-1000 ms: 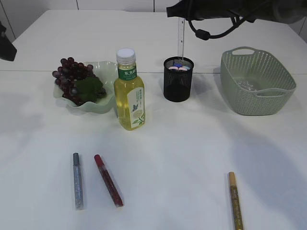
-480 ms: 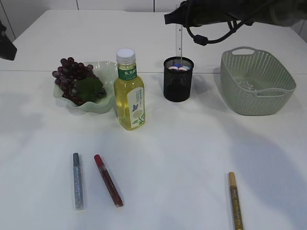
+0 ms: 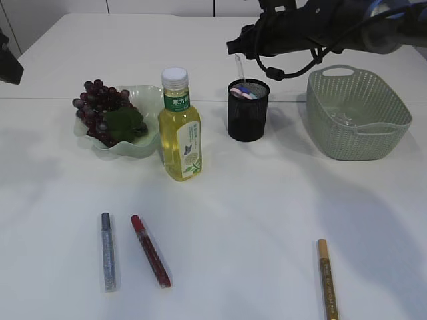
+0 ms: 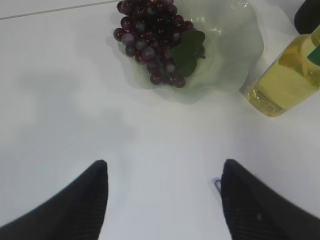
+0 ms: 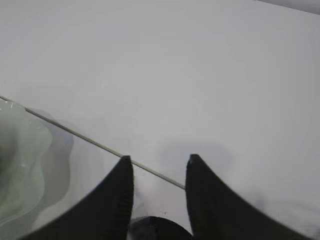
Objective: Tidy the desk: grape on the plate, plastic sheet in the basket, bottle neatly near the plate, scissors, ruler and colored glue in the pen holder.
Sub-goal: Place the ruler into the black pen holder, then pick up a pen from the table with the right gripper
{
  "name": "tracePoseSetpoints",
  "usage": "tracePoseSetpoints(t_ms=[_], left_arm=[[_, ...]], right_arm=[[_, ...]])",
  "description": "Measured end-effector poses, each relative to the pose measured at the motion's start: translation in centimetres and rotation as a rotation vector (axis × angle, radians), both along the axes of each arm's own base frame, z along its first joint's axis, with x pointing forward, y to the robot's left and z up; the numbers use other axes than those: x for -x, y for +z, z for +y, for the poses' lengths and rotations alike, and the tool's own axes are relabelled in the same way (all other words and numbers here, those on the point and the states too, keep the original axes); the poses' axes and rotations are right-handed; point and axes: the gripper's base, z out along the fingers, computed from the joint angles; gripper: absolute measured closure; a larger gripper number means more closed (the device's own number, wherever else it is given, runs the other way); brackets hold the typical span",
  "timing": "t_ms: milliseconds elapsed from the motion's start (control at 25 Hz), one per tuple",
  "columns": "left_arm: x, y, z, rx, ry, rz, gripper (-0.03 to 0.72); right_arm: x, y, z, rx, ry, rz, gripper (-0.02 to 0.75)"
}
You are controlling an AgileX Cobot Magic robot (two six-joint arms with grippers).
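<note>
Ruler (image 3: 239, 69) leans in pen holder (image 3: 248, 111); right gripper (image 5: 159, 172) above, jaws apart, empty. Left gripper (image 4: 162, 192) spread, idle. Advice: rise straight, clearing the ruler's tip.

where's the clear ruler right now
In the exterior view the clear ruler stands leaning in the black pen holder, right of the bottle and left of the basket, just below the right gripper.

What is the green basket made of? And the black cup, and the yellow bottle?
The green basket looks like matte molded plastic, with a woven-look pattern of small holes. The black pen holder seems to be fine metal mesh, though it could be plastic. The bottle looks like clear glossy plastic: yellow liquid shows through, under a white ribbed cap.
</note>
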Motion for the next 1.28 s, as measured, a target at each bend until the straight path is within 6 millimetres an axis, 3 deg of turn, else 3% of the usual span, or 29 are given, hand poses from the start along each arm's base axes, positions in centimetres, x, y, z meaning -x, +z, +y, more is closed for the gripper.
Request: tracePoseSetpoints(t_ms=[120,320,560,800,960,1080,1280], left_arm=[[0.0,0.0,0.0,0.0,0.0,0.0,0.179],[0.0,0.0,0.0,0.0,0.0,0.0,0.179],[0.0,0.0,0.0,0.0,0.0,0.0,0.179],[0.2,-0.1,0.0,-0.005,0.001,0.025,0.179],[0.4,-0.3,0.1,-0.012,0.003,0.06,0.179],[0.7,-0.5,0.2,-0.019,0.004,0.093,0.179],[0.8,-0.6,0.1,-0.012,0.005,0.113,0.18]], right_arm=[[0.1,-0.1,0.0,0.003,0.008,0.012,0.374],[1.0,1.2,0.1,0.005,0.057,0.069,0.347],[4.1,6.2,-0.8,-0.015,0.038,0.196,0.343],[9.2,12.1,-3.1,0.031,-0.176,0.361,0.343],[12.4,14.0,-2.7,0.075,-0.193,0.471,0.343],[14.4,14.0,-2.5,0.079,-0.2,0.538,0.343],[17.9,11.2,-2.9,0.132,-0.208,0.708,0.343]])
